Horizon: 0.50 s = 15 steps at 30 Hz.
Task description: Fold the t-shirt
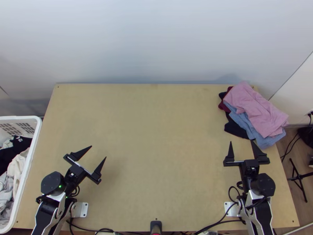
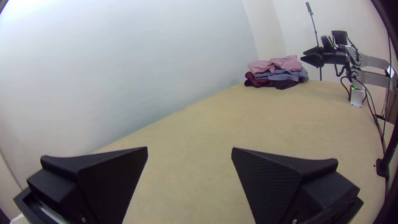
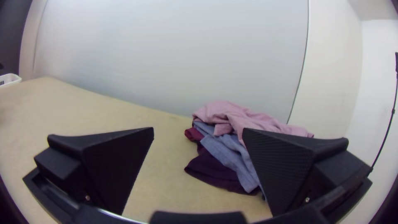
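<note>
Wall: smooth, flat, pale blue-grey panel [image 1: 156, 43] behind the desk.
Desk: broad, matte light-wood top [image 1: 156, 129] with straight edges.
Left arm: silver-grey links and rounded black joints [image 1: 51, 205], at the near left.
Right arm: matching links and joints [image 1: 260, 207], at the near right.
Basket: white plastic, slotted walls and a rounded rim [image 1: 19, 118], beside the desk's left edge; bunched black cloth [image 1: 13, 150], cream cloth [image 1: 19, 166] and grey cloth [image 1: 6, 188] lie in it.
Clothes pile: soft, layered fabric at the desk's far right; from above, it reaches past the side edge.
Pile top: matte pink cloth [image 1: 254, 105], loosely laid and wrinkled.
Pile middle: heathered blue cloth [image 1: 270, 141], creased, partly under the pink.
Pile bottom: dark purple cloth [image 3: 215, 170] with a curved edge, and bunched maroon cloth [image 3: 193, 134].
T-shirt: cannot tell which garment it is; clothes lie in both the pile and the basket.
Left end effector [image 1: 98, 152]: over the near left of the desk, its 2 black wedge-shaped fingers wide apart, inner faces finely ribbed.
Right end effector [image 1: 241, 141]: near the pile's near side, 2 ribbed black wedges spread wide.
Mounting plates: 2 small, flat white pieces, left [image 1: 81, 209] and right [image 1: 231, 208], by the arm bases.
</note>
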Tool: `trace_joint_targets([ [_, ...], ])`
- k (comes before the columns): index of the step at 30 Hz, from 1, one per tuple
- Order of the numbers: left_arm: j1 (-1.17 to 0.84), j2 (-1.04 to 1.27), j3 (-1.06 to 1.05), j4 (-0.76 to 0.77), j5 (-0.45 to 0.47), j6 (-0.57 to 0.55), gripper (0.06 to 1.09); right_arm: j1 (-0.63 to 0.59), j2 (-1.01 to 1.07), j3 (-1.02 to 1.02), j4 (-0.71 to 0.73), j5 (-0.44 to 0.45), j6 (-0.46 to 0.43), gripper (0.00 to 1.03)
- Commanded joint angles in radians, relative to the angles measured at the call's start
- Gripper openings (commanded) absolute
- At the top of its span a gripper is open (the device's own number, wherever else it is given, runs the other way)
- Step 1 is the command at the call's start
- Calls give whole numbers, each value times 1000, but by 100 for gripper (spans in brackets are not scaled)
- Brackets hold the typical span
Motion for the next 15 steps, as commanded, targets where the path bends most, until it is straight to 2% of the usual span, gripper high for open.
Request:
trace_joint_targets([
  [1, -4, 0, 0, 1, 0, 0, 104, 18, 0, 0, -1, -5, 34, 99],
  [10, -7, 0, 0, 1, 0, -4, 104, 18, 1, 0, -1, -5, 37, 99],
  [15, -77, 0, 0, 5, 0, -10, 104, 84, -2, 0, 1, -8, 56, 99],
])
